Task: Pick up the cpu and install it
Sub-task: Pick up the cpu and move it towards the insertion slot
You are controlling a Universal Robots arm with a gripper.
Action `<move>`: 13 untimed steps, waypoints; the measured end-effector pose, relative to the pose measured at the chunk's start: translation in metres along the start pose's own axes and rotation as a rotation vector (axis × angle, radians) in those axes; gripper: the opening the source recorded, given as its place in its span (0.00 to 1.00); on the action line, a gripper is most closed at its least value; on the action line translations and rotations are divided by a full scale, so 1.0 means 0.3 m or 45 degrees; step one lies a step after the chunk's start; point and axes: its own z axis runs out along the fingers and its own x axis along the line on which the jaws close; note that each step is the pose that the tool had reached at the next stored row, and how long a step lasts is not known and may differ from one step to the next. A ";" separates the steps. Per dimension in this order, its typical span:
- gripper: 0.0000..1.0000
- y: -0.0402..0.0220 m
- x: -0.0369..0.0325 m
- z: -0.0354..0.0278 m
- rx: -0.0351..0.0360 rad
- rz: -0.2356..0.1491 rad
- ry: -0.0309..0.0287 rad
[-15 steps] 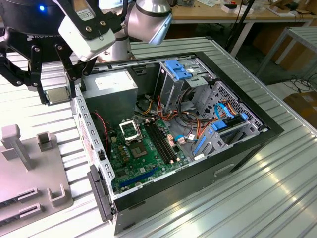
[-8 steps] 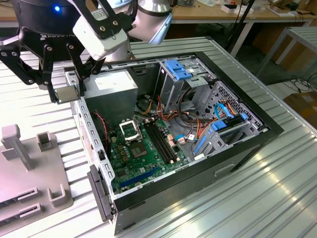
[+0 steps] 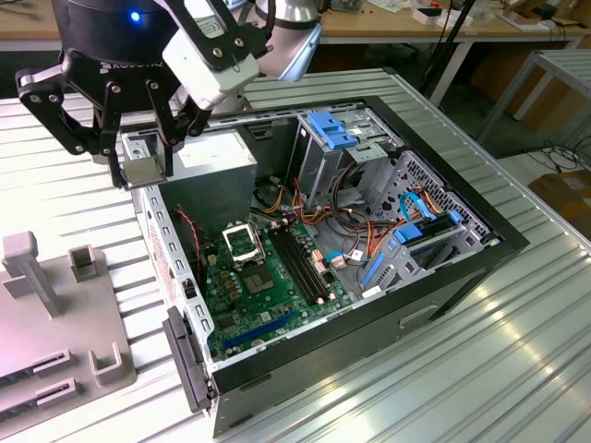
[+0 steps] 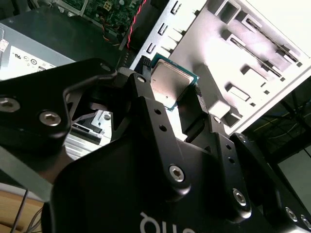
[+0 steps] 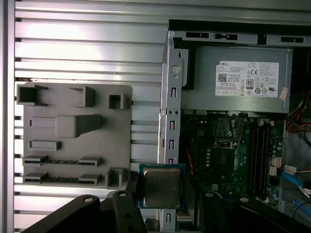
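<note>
Over the ribbed table (image 5: 87,53), pincer (image 5: 163,191) clamps cpu (image 5: 161,187) flat, silvery face up.

Black jointed hand (image 3: 143,161) with silver screw heads (image 4: 176,173).

My jaws pinch the cpu (image 5: 161,187) by two opposite edges; my wrist (image 3: 102,32) hangs high, aimed downward.
</note>
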 end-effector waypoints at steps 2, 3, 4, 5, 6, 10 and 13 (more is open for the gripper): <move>0.48 0.000 -0.013 0.000 0.0000 0.000 -0.0001; 0.48 -0.001 -0.019 0.000 0.0000 0.000 -0.0001; 0.48 -0.001 -0.024 0.000 0.0000 0.000 0.0000; 0.48 -0.001 -0.030 0.000 0.0000 0.000 -0.0001; 0.48 -0.001 -0.035 0.000 0.0000 0.000 -0.0001; 0.48 -0.002 -0.055 0.000 0.0000 0.000 -0.0001; 0.48 -0.003 -0.073 0.000 0.0000 0.000 -0.0001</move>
